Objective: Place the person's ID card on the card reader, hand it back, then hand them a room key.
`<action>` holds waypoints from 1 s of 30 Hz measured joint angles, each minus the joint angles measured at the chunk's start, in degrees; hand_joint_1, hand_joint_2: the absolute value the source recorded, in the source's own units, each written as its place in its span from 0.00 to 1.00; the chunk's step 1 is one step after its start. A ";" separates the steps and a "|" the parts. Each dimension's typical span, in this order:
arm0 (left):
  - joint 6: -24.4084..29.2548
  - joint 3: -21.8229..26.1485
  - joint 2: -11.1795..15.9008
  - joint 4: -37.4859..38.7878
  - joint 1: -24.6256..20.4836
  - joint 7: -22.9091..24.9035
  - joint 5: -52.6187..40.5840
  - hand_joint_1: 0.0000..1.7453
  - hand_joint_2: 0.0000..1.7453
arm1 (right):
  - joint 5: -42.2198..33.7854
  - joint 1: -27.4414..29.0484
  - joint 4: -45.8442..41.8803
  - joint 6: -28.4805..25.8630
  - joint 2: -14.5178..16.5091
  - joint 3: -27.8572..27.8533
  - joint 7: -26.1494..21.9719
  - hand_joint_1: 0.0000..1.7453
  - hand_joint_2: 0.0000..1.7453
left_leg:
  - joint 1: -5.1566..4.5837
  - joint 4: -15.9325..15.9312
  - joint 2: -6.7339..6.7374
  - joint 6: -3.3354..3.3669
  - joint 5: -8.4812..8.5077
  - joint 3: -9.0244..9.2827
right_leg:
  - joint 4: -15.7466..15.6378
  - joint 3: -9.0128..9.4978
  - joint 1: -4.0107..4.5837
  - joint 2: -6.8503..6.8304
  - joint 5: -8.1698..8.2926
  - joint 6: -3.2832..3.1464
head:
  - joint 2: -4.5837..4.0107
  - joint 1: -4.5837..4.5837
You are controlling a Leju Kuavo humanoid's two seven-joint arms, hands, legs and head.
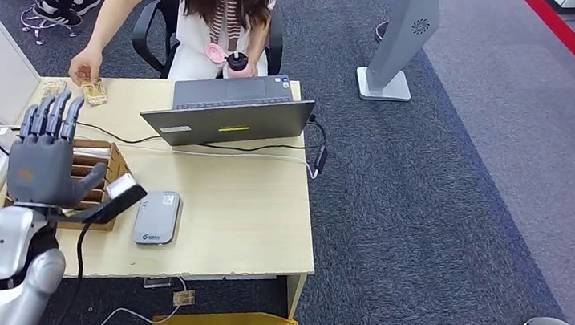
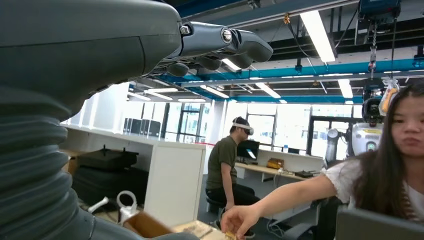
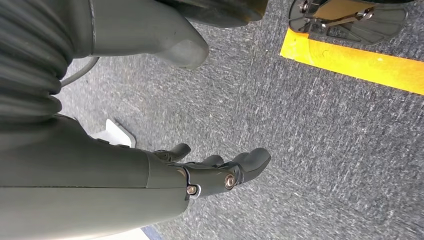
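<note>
Left hand [image 1: 44, 159] raised over wooden slotted box [image 1: 104, 161], fingers straight and spread, holding nothing. Right hand [image 3: 220, 172] hanging over grey carpet [image 3: 310, 130], fingers loosely extended, holding nothing. ID card [image 1: 95, 92] at far left desk [image 1: 239, 206] edge under person's hand [image 1: 82, 68]. Card reader [image 1: 157, 217] just right of box.
</note>
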 joint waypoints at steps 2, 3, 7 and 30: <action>1.27 0.04 0.23 -2.73 4.35 -0.66 0.29 0.00 1.00 | -0.15 0.04 -0.01 -0.05 0.02 -0.48 -0.13 0.00 1.00 | 0.00 0.00 -0.03 0.02 -0.02 -0.01 | 0.00 0.00 0.00 -0.03 -0.05 0.02 | 0.00 0.00; 1.72 0.11 0.41 -3.64 6.09 -0.92 0.35 0.00 1.00 | -0.16 0.06 0.00 -0.08 0.02 -0.65 -0.18 0.00 1.00 | 0.01 0.00 -0.04 0.02 -0.02 -0.01 | 0.00 0.00 0.00 -0.05 -0.05 0.02 | 0.00 0.00; 1.58 0.93 1.27 -4.86 10.30 -1.08 -0.72 0.00 1.00 | -0.12 0.12 -0.01 -0.09 0.03 -1.21 -0.39 0.00 1.00 | 0.02 -0.01 -0.04 0.02 -0.01 -0.01 | 0.00 0.01 0.02 -0.08 -0.06 0.02 | 0.00 -0.01; -7.77 3.95 4.33 4.38 7.48 5.46 -6.07 0.00 1.00 | 0.93 0.25 -0.01 0.16 0.02 -1.99 -1.27 0.00 1.00 | 0.02 0.00 -0.05 0.02 0.00 0.01 | 0.01 0.03 0.02 -0.09 -0.05 0.01 | 0.00 -0.01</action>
